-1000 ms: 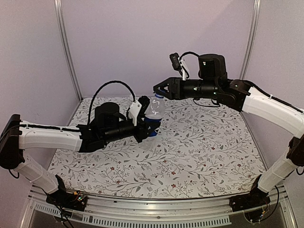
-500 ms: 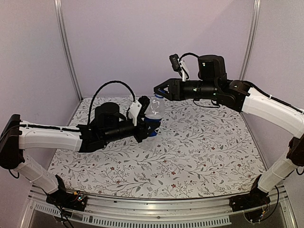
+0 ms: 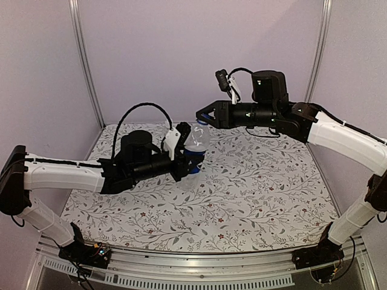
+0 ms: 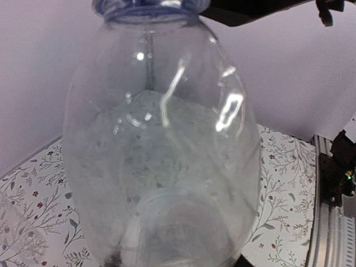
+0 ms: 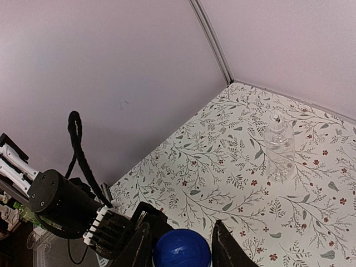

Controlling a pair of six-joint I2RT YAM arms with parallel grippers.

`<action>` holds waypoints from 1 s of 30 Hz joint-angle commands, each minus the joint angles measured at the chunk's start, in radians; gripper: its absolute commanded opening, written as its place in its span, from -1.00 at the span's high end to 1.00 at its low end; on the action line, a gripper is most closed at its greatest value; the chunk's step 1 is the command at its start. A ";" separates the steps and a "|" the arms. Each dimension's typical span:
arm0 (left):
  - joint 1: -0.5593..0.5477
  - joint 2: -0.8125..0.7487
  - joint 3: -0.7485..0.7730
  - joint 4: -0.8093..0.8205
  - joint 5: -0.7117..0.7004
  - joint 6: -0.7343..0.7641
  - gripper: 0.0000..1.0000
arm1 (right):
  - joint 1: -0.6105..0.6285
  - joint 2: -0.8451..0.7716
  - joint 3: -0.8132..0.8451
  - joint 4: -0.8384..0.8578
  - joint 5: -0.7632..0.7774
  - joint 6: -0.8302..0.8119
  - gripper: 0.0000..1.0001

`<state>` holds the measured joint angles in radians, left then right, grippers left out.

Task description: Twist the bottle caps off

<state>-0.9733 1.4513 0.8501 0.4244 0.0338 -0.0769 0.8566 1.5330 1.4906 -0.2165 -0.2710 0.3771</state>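
1. The left pincer (image 3: pixel 186 156), reaching in from the table's (image 3: pixel 272 193) near left corner, is clamped tight on the lower part of the Pepsi bottle (image 3: pixel 197 140).
2. That bottle stands upright over the middle of the table (its clear belly fills the left wrist view).
3. Its blue cap (image 5: pixel 182 248) sits on top. The right pincer (image 5: pixel 182 236) is nearly closed, with a finger close on either side of the cap. I cannot tell whether they press it.
4. Farther off, toward the table's far edge, the plain bottle (image 5: pixel 278 147) stands upright with its cap off.
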 commanded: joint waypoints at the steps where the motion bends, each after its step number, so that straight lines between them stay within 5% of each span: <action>1: -0.014 -0.022 0.023 -0.007 -0.015 0.014 0.33 | 0.002 0.003 -0.012 0.009 0.001 -0.004 0.31; 8: -0.013 -0.027 0.022 -0.006 -0.012 0.012 0.32 | 0.001 -0.002 -0.012 0.015 -0.028 -0.031 0.56; 12: -0.013 -0.040 0.007 0.026 0.053 0.015 0.32 | -0.007 -0.018 -0.021 0.040 -0.205 -0.163 0.62; 22: -0.001 -0.057 -0.053 0.199 0.558 0.007 0.30 | -0.087 -0.044 -0.007 -0.021 -0.789 -0.511 0.60; 30: 0.000 -0.026 -0.052 0.273 0.777 -0.043 0.30 | -0.108 -0.014 0.056 -0.060 -0.980 -0.558 0.60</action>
<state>-0.9722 1.4162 0.7990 0.5900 0.6289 -0.1024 0.7654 1.4994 1.4971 -0.2390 -1.0916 -0.1295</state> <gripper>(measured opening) 0.351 0.281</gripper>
